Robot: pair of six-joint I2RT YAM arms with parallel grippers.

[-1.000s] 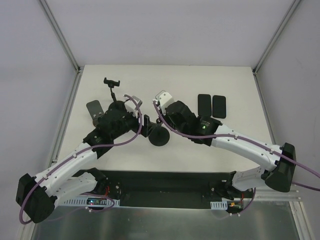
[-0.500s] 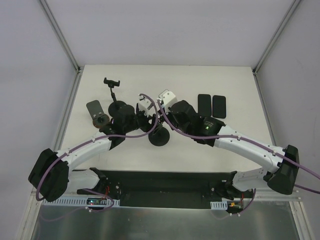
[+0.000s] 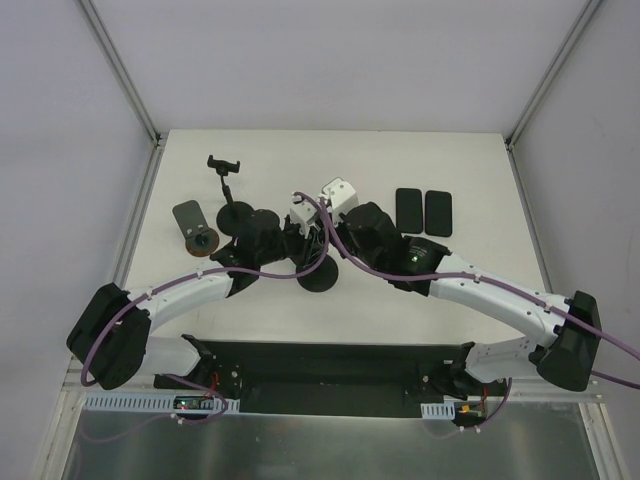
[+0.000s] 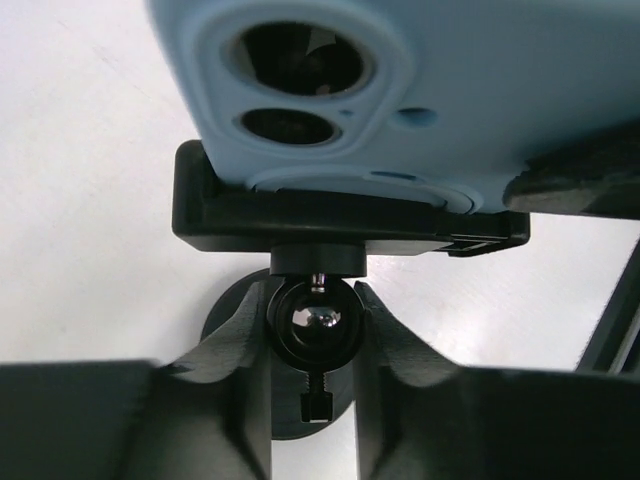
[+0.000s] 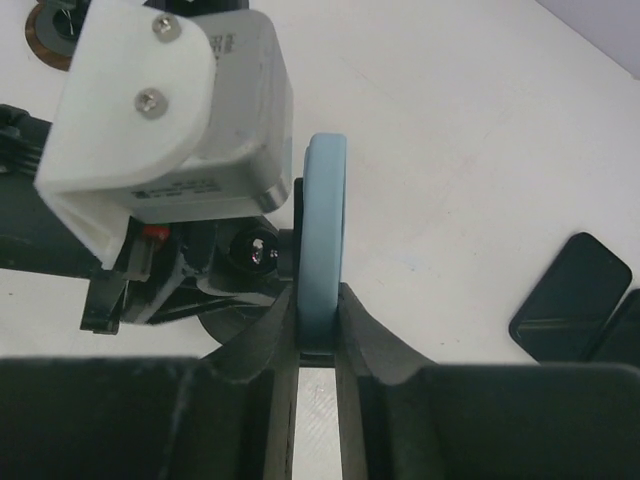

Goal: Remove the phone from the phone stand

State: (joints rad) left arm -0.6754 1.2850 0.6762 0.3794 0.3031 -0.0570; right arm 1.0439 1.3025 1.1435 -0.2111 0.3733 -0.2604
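Observation:
The phone (image 4: 430, 90), in a light blue case with two camera lenses, sits in the black clamp (image 4: 330, 215) of the phone stand. My left gripper (image 4: 313, 330) is shut on the stand's ball joint (image 4: 315, 322), one finger touching each side, just under the clamp. The stand's round base (image 3: 322, 276) rests on the table below. Seen edge-on in the right wrist view, the phone (image 5: 322, 220) stands upright with my right gripper (image 5: 318, 320) shut on its lower edge. From above, both grippers meet over the stand and cover the phone.
A second, empty phone stand (image 3: 228, 180) is at the back left. Beside it lie a dark plate (image 3: 188, 215) and a brown disc (image 3: 203, 243). Two black phones (image 3: 408, 210) (image 3: 438, 211) lie flat at the right. The left wrist's white camera housing (image 5: 170, 110) sits close to the phone.
My left arm has swung right to the stand, and its gripper has gone from wide open to shut on the ball joint. The right gripper has kept its hold on the phone.

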